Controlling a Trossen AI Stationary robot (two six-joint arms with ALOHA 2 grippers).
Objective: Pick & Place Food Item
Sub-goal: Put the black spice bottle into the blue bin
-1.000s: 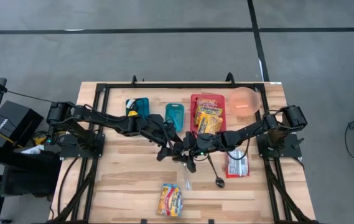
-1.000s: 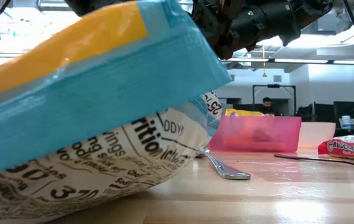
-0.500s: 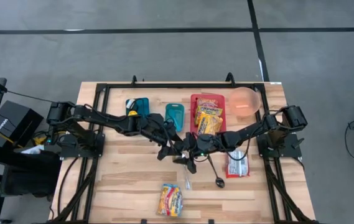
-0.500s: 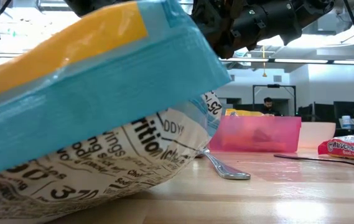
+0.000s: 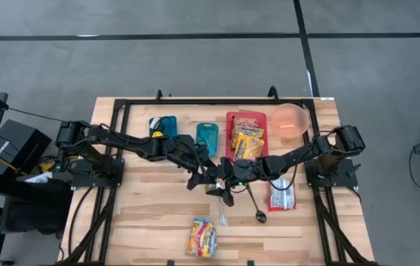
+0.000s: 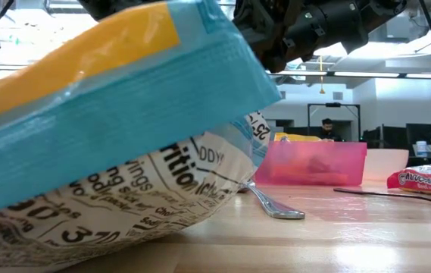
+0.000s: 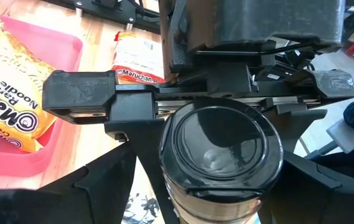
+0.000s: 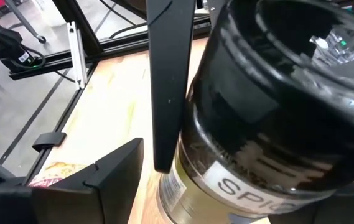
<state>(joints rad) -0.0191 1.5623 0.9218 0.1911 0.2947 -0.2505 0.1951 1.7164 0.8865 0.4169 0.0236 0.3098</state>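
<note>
The jar (image 7: 220, 155) hangs between the two grippers over the middle of the table (image 5: 150, 214), and what has just changed is on the right: the right gripper (image 5: 226, 185), closer on the jar a second ago, has let its jaws spread wide. In the right wrist view its one visible finger (image 8: 111, 177) stands clear of the glass with a gap between. The left gripper (image 5: 204, 177) has not altered; its jaws are set wide, with the jar between them, and one left finger (image 8: 167, 81) runs flat across the jar's side. I read that as a handover just made, with the jar now carried by the left gripper alone (the actual contact of both left pads is not plainly shown, so this is a judgement). For the task, it means the pick is settled and the placing falls to the left arm, once the right one is clear. The jar's long axis lies across the left fingers rather than along them. Its black lid points up, while its base points down toward the table. Beyond the right jaws and off to one side sits the tray (image 7: 71, 46), holding noodle packs.
</note>
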